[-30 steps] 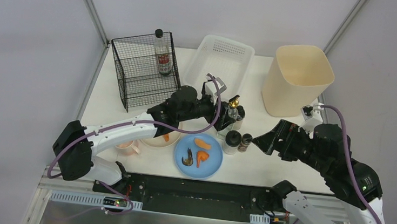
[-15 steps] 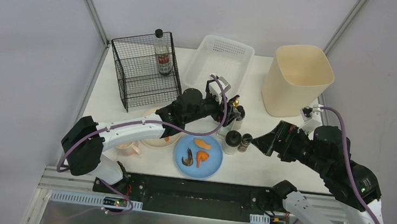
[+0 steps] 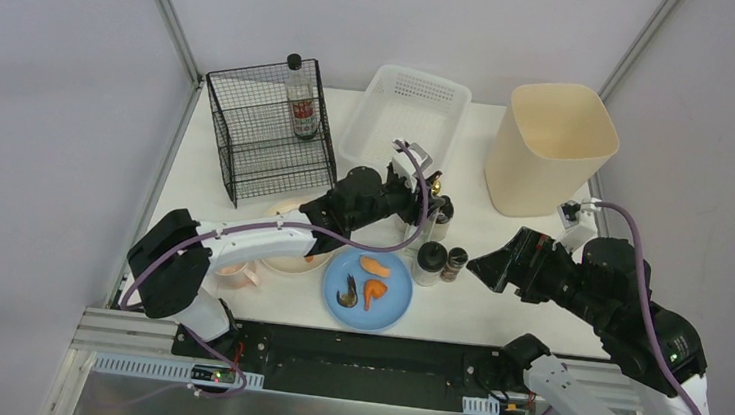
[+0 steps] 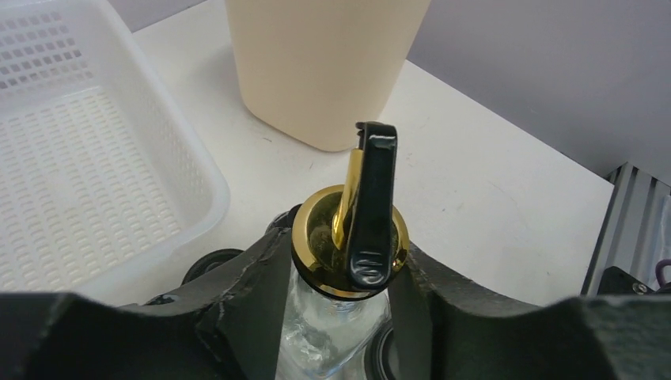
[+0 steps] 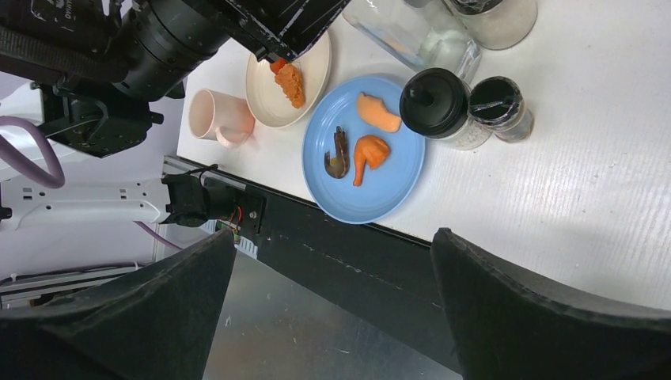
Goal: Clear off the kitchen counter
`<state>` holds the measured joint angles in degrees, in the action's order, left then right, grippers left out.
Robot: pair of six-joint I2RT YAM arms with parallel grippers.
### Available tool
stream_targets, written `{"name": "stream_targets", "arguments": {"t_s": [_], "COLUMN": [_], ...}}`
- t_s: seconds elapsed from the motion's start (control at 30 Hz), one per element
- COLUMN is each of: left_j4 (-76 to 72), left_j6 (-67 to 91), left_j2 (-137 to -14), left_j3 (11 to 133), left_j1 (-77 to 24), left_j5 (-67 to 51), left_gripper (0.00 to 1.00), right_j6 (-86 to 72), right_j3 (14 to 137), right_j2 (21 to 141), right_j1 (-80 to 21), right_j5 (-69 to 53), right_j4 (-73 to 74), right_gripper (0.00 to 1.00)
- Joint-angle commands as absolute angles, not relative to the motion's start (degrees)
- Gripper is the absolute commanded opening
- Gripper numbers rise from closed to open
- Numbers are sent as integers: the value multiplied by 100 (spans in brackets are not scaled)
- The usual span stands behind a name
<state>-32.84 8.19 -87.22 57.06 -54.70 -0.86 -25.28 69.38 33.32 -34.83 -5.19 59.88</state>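
Observation:
The white kitchen counter [image 3: 505, 315] holds dishes, jars and bins. A clear glass bottle with a gold collar and black pourer [image 4: 350, 245] stands upright near its middle [image 3: 433, 189]. My left gripper [image 4: 342, 252] reaches over from the left [image 3: 428, 209] and is closing on the bottle just under the collar, one finger on each side of the glass. My right gripper [image 3: 484, 265] hovers open over the counter's front right. Nothing sits between its fingers [image 5: 332, 237].
A blue plate [image 3: 389, 313] carries food pieces. Beside it stand a black-lidded jar [image 3: 429, 261] and a small shaker [image 3: 454, 263]. A cream dish [image 5: 312, 75] and pink mug [image 3: 235, 273] lie front left. A wire rack [image 3: 269, 144], white basket [image 3: 406, 121] and cream bin [image 3: 550, 143] line the back.
My left arm reached further right over the bottle and its fingers closed in on the glass. The right arm barely moved.

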Motion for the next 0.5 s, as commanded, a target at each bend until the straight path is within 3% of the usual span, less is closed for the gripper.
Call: {"name": "stream_targets", "arguments": {"t_s": [0.0, 0.23, 0.33, 0.47], "left_j4": [-3654, -3656, -3635, -3579], "left_j6": [784, 727, 683, 560], "left_j2": [-8779, -8774, -8735, -8670], "left_j3": [5975, 6004, 6019, 6059], "left_j1": [-5537, -5552, -5553, -5556], "left_j5": [9, 9, 65, 137], "left_gripper": [45, 18, 2, 0], "right_j6": [-2550, -2594, -2601, -2634], "right_j3": [6917, 6890, 6874, 6851], "right_j2": [3260, 3220, 3220, 3218], "right_j1": [-3522, -3516, -3518, -3521], "right_j5": [-545, -560, -564, -590], "right_j4": [5938, 5950, 5944, 5924], "right_gripper": [99, 99, 99, 99]}}
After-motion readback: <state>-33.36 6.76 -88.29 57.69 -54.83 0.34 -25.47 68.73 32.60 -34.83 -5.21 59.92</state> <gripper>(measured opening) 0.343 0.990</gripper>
